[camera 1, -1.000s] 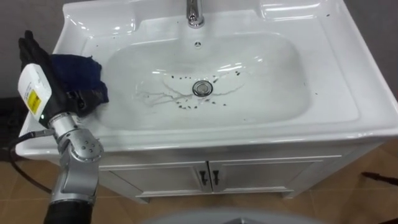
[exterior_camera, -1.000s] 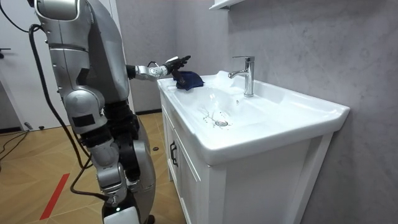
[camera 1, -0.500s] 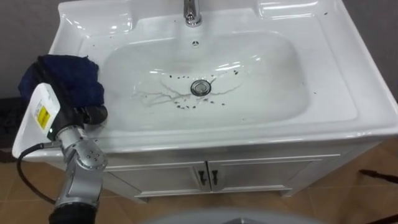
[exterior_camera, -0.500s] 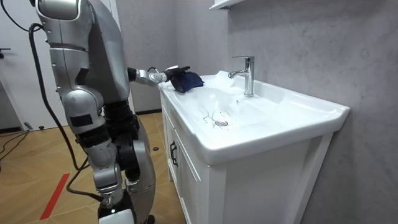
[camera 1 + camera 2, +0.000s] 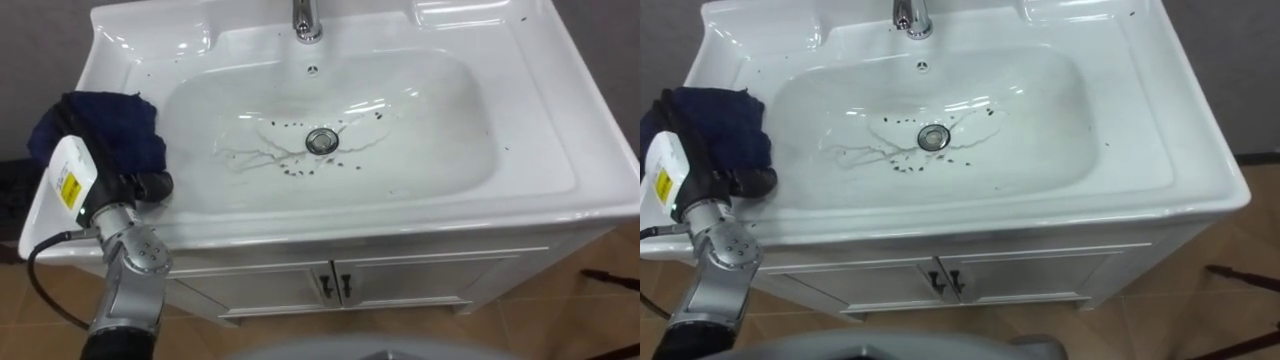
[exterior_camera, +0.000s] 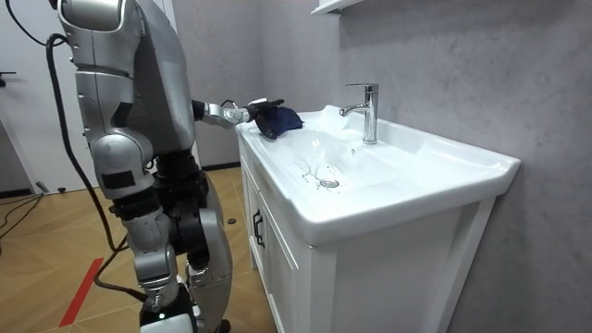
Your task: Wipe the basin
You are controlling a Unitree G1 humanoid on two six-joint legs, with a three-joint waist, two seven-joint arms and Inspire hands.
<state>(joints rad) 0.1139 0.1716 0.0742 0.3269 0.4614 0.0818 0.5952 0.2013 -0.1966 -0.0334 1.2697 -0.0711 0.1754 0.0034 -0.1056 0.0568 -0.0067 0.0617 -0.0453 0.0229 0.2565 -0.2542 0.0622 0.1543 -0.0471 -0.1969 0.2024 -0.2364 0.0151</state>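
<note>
At near-left rim of the basin (image 5: 560, 190), robot's left hand (image 5: 78, 180), flat-fingered a sec ago, now rests w/ fingers still stretched out on the dark blue cloth (image 5: 105, 125) bunched there. Grip isn't done yet. Farther in, specks (image 5: 300, 170) round the drain (image 5: 322, 140) are unwiped.

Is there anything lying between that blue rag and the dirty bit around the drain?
Nothing visible. The blue rag sits on the basin's left rim at the left hand, and the bowl from there to the dark specks by the drain is bare.
</note>
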